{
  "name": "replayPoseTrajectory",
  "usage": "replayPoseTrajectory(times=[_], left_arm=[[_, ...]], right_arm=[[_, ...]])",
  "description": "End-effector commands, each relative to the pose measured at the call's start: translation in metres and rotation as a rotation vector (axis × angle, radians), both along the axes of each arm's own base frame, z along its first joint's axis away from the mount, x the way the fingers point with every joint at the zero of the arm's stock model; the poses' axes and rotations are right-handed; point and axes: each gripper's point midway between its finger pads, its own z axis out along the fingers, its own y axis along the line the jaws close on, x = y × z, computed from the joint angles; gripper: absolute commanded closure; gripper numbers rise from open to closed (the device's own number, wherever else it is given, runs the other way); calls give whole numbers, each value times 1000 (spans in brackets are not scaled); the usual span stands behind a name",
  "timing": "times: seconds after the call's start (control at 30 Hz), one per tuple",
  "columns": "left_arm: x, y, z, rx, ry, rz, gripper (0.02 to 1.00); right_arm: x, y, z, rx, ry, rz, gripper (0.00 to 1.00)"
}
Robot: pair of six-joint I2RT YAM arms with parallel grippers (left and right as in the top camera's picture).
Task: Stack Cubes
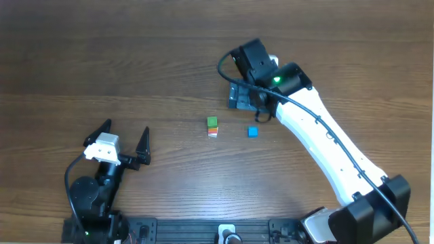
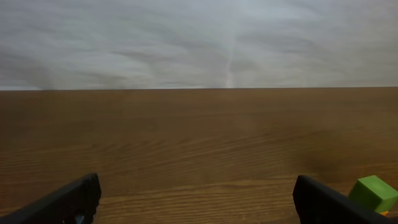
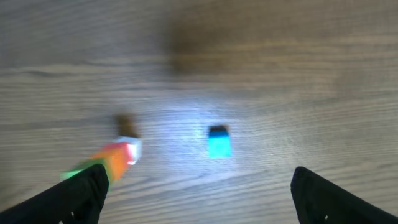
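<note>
Desk (image 1: 102,61): wood grain, carrying all the pieces. The right arm (image 1: 325,142) reaches toward mid-desk. Its right hand (image 3: 198,186) hangs raised with the fingers spread wide and nothing between them. The left hand (image 1: 125,129) sits near its own base, well apart from the work, equally wide open and empty. Stack (image 1: 213,126): green over orange over red over white, at mid-desk. The blue cube (image 1: 253,131) lies alone on the desk near the stack, not touching it. We judge the step in hand to be the pick of the blue cube. To do it well, we centre the right hand over the cube and square the fingers to two flat faces. We descend straight, so the finger nearest the stack does not brush it. We close gently and lift above the green top before traversing, then set the cube down flat and release without a sideways nudge.
</note>
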Motion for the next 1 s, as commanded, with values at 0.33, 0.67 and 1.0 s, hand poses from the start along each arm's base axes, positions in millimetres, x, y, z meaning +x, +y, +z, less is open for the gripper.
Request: replayPoseTrajectory(times=[0.33, 0.67, 1.0], left_arm=[[-1, -2, -1, 14, -4, -14, 18], [-1, -2, -1, 14, -4, -14, 18], [-1, -2, -1, 14, -4, -14, 18]], right_arm=[[-38, -12, -111, 4, 144, 30, 154], [-39, -12, -142, -64, 194, 102, 174], [-36, -12, -149, -75, 195, 146, 334]])
